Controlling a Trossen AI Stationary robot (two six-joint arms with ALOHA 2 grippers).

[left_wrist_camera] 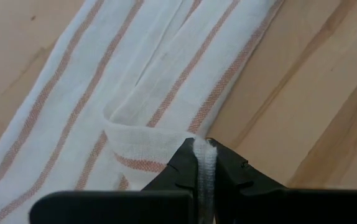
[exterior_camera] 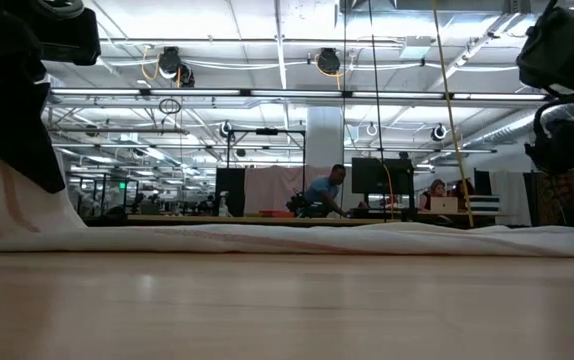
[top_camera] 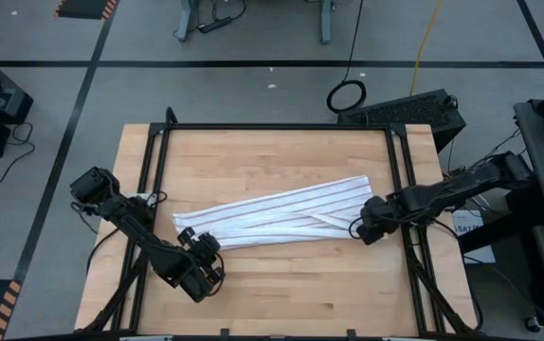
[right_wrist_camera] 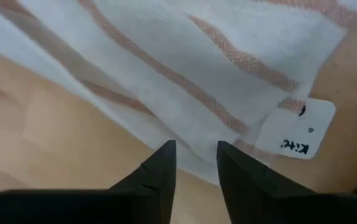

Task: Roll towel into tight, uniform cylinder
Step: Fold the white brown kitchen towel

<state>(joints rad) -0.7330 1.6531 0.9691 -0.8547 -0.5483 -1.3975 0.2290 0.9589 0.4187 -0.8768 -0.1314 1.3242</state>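
The towel [top_camera: 277,213], white with thin stripes, lies on the wooden table [top_camera: 272,152] as a long, loosely folded strip running from left to right. My left gripper [top_camera: 190,242] is at its left end, shut on the cloth [left_wrist_camera: 201,149]. My right gripper [top_camera: 360,227] points down over the towel's right end. Its fingers stand a little apart [right_wrist_camera: 196,152] just above the towel's near edge [right_wrist_camera: 185,134], with nothing between them. A white label [right_wrist_camera: 296,130] hangs off that end. In the low view the towel [exterior_camera: 297,238] is a flat band that rises at the left [exterior_camera: 2,205]. My left gripper pinches a bunched fold [left_wrist_camera: 202,163] at the towel's left end between its two fingers, coming from above at a slant. That end is raised a little off the wood; the remainder of the strip lies slack on the table. Whether my right gripper touches the towel, I cannot tell.
Black frame rails [top_camera: 155,170] [top_camera: 403,170] run along the table's left and right sides and along the far edge [top_camera: 272,126]. A dark case [top_camera: 409,109] stands beyond the far right corner. Bare wood [top_camera: 291,284] lies between the towel and the near edge.
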